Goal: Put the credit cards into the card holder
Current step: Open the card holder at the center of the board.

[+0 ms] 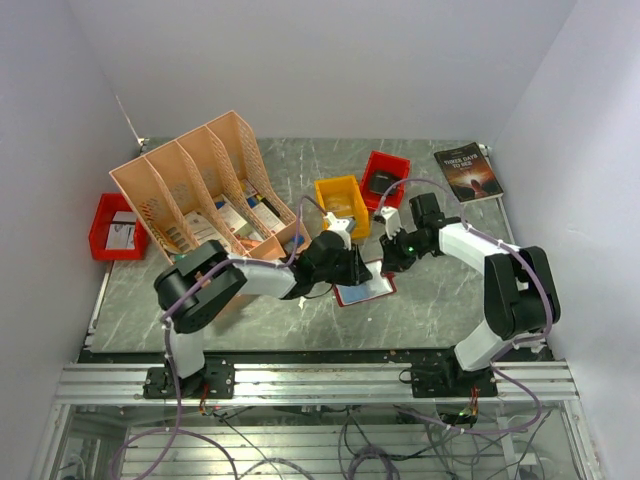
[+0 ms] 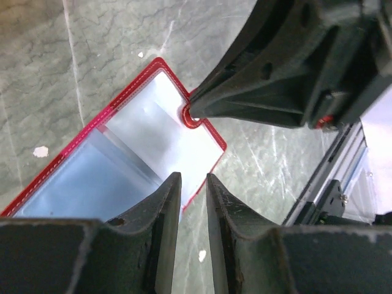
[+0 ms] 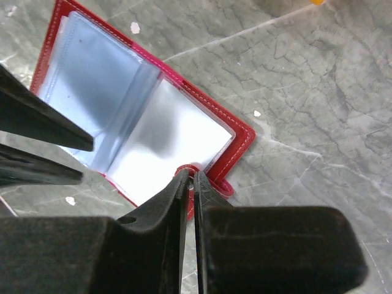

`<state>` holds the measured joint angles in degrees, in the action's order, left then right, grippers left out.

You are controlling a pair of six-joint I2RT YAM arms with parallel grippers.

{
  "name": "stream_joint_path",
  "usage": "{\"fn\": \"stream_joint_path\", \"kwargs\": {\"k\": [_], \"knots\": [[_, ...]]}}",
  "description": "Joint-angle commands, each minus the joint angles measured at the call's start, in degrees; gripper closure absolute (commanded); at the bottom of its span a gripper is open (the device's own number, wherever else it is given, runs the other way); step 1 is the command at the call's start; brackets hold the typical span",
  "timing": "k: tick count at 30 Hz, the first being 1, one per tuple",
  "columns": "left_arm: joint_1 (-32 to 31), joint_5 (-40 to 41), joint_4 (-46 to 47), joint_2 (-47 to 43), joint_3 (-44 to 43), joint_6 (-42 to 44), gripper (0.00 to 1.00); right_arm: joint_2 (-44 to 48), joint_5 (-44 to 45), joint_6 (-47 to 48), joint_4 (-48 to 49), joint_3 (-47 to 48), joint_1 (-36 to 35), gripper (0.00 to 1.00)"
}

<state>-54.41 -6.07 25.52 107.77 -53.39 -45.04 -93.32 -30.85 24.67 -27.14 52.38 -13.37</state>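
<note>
The red card holder (image 1: 365, 291) lies open on the marble table, its clear pockets facing up and looking empty. It also shows in the left wrist view (image 2: 141, 141) and the right wrist view (image 3: 165, 135). My right gripper (image 1: 389, 264) (image 3: 191, 175) is shut on the holder's red snap tab at its right edge. My left gripper (image 1: 360, 270) (image 2: 193, 179) hovers over the holder's near edge, its jaws a narrow gap apart with that edge and the table showing between them. No credit card can be made out for certain.
A peach file organizer (image 1: 205, 185) with leaflets stands at the back left. A yellow bin (image 1: 322, 190) and a red bin (image 1: 372, 165) sit behind the holder. Another red bin (image 1: 100, 225) is at far left, a dark book (image 1: 468, 171) at back right.
</note>
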Motion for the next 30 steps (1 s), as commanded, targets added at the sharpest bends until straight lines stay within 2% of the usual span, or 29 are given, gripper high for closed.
{"fn": "stream_joint_path", "kwargs": {"k": [1,6,11,14,17,20,22,23,25,27,28,30], "knots": [[0.35,2.98,6.31,-6.73,4.47,1.49,0.65,3.04,-5.14,0.83,-0.94,0.88,1.44,0.9],[0.34,8.14,9.91,-15.24,11.4,3.05,0.65,4.76,-8.69,2.2,-1.71,1.05,1.84,0.86],[0.35,14.59,5.33,-27.21,14.84,7.12,0.62,7.06,-12.69,3.31,-2.44,1.1,3.05,0.8],[0.44,18.83,0.31,-34.09,15.06,9.72,0.5,8.62,-17.75,4.65,-3.99,1.76,5.0,0.78],[1.32,23.02,-4.78,-40.1,15.43,9.98,0.26,10.73,-24.22,8.54,-6.64,3.17,8.05,0.73],[3.41,20.96,-6.22,-45.58,16.16,9.85,0.09,13.05,-28.55,10.46,-8.31,6.79,10.48,0.68],[4.64,18.44,-7.35,-48.63,15.75,10.51,0.05,14.74,-28.9,11.32,-8.47,10.03,11.12,0.6],[5.05,17.39,-8.58,-49.46,15.05,11.17,0.04,15.47,-28.86,10.91,-7.27,11.51,11.28,0.52],[5.43,15.57,-12.39,-50.08,12.05,12.76,0.03,16.29,-29.98,12.29,-3.88,13.57,11.27,0.29],[5.67,14.43,-16.6,-49.84,9.06,14.64,0.03,16.07,-31.29,15.85,-1.95,14.86,11.26,0.11],[5.67,14.03,-19.07,-49.47,7.56,16.04,0.03,15.43,-31.02,15.36,-0.22,15.76,11.21,0.05],[5.65,13.58,-21.87,-48.54,5.1,17.72,0.03,11.35,-28.9,12.58,1.73,20.29,11.17,0.02]]}}
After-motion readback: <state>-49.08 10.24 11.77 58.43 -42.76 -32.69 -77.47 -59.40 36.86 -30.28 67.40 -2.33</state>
